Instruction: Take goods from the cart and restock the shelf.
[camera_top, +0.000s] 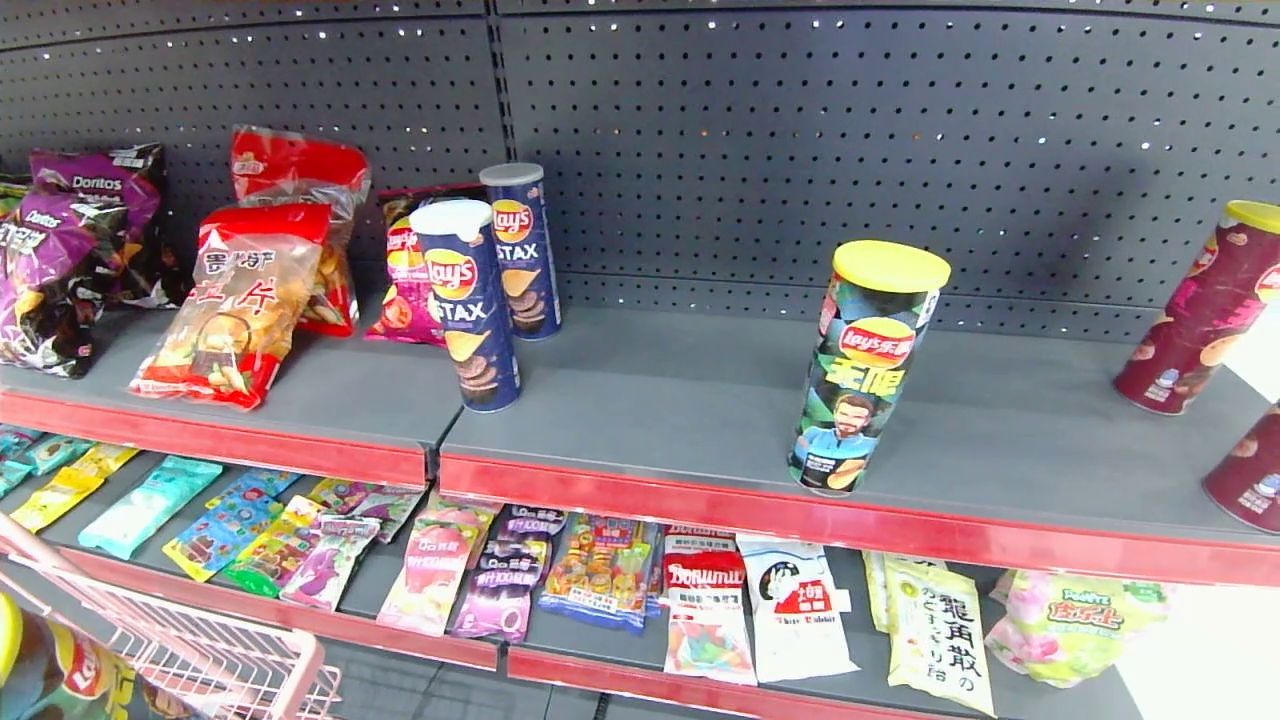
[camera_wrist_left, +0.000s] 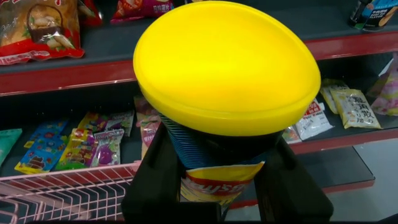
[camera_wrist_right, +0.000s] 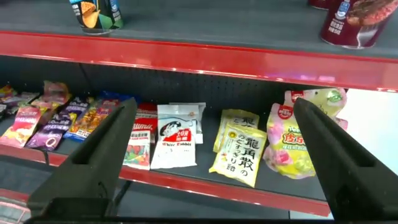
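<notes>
My left end effector (camera_wrist_left: 225, 186) pinches the yellow-lidded chip can (camera_wrist_left: 221, 68) by its body, lid up, ready, I judge, to stand on the shelf (camera_top: 700, 400). The cart (camera_top: 200, 645) sits at seven o'clock. My right end effector (camera_wrist_right: 214, 112) hangs spread and empty.

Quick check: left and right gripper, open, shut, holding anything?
Left gripper: closed on a yellow-lidded chip can.
Right gripper: open, holding nothing.
</notes>
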